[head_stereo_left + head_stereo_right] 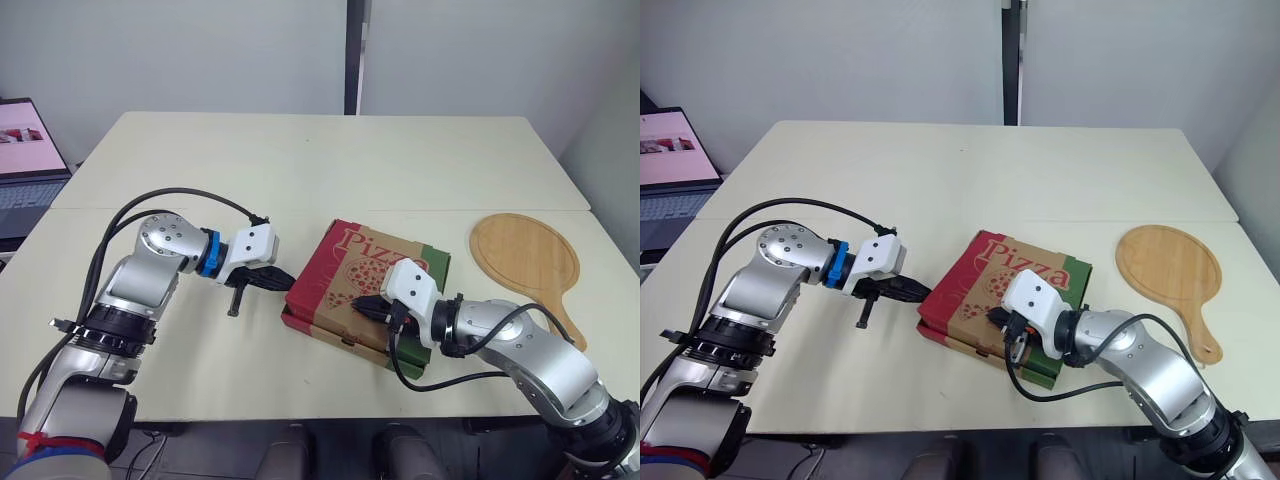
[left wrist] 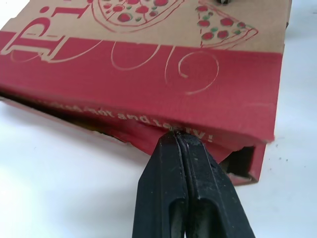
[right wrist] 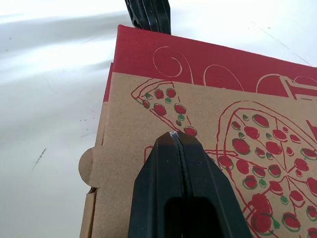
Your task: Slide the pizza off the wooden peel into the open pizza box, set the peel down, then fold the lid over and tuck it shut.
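Note:
The pizza box [image 1: 372, 272] lies on the table with its printed lid folded down over the base. The lid's red side flap [image 2: 163, 130] still stands slightly off the base. My left gripper [image 1: 285, 280] is shut, its tips pressed against that flap at the box's left side. On the lid's near part rests my right gripper [image 1: 358, 303], also shut, with nothing held; its fingertips [image 3: 177, 136] touch the printed pizza. The empty wooden peel [image 1: 527, 261] lies flat to the right of the box. The pizza is hidden.
An open laptop [image 1: 25, 165] sits at the far left, off the table's edge. The cream table [image 1: 330, 160] stretches behind the box, with a seam running across it. Cables loop off both arms.

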Robot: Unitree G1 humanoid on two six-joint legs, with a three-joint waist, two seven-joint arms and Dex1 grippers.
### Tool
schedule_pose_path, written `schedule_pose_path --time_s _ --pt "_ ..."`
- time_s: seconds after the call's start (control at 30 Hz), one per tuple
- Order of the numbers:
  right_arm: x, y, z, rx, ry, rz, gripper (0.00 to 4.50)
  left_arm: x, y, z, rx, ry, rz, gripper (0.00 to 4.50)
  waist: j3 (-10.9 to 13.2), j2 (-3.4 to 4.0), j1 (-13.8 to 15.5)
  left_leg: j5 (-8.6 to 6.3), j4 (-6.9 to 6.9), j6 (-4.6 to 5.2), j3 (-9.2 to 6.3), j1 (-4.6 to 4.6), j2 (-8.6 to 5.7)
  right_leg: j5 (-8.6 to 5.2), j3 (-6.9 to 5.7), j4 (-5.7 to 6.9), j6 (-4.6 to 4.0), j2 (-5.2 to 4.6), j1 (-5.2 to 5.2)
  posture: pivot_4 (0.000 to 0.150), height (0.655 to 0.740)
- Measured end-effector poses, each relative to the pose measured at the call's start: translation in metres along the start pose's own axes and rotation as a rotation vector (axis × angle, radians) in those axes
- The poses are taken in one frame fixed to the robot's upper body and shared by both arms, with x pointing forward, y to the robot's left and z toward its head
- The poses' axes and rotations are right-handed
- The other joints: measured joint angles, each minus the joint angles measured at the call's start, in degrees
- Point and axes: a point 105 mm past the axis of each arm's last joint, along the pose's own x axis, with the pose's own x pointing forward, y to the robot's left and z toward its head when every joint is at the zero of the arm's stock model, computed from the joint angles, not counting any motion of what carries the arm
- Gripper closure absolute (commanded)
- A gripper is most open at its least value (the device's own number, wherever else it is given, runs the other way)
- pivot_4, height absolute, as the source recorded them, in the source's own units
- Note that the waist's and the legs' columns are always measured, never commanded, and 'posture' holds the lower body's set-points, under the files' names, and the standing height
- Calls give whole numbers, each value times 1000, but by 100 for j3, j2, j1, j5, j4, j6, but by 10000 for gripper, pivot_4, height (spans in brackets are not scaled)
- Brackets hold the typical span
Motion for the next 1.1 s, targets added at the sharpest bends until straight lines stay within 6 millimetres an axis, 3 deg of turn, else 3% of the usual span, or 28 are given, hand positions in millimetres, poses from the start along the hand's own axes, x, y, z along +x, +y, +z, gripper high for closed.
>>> schedule_pose_path --time_s 0.37,0.57,0.73,0.9,1.03,1.1 --pt "0 2 0 0 -1 15 44790 8 -6 4 -113 -62 3 45000 0 0 8 0 0 0 -1 0 0 0 2 0 0 0 0 1500 7318" --pt "0 4 -1 4 2 23 44790 12 -13 -5 -130 -60 3 45000 0 0 11 0 0 0 -1 0 1 0 1 0 0 -1 -1 1500 7318" --pt "0 4 -3 6 6 23 44790 2 -8 -8 -134 -44 37 45000 0 0 9 0 -1 0 -1 1 1 0 1 0 0 -1 -1 1500 7318" --pt "1 7 -11 -14 36 24 44790 -9 -5 10 -127 -101 39 45000 0 1 8 0 -1 0 1 2 0 0 2 -1 0 -1 0 1500 7318" --pt "2 7 -13 -36 42 28 44790 7 -15 25 -75 -129 -16 45000 0 1 10 0 0 0 0 3 1 0 3 -1 0 -1 3 1500 7318" --pt "2 7 -13 -45 41 27 44790 20 -24 20 -77 -114 -54 45000 -1 1 9 0 -1 0 0 4 1 0 3 0 0 0 3 1500 7318"
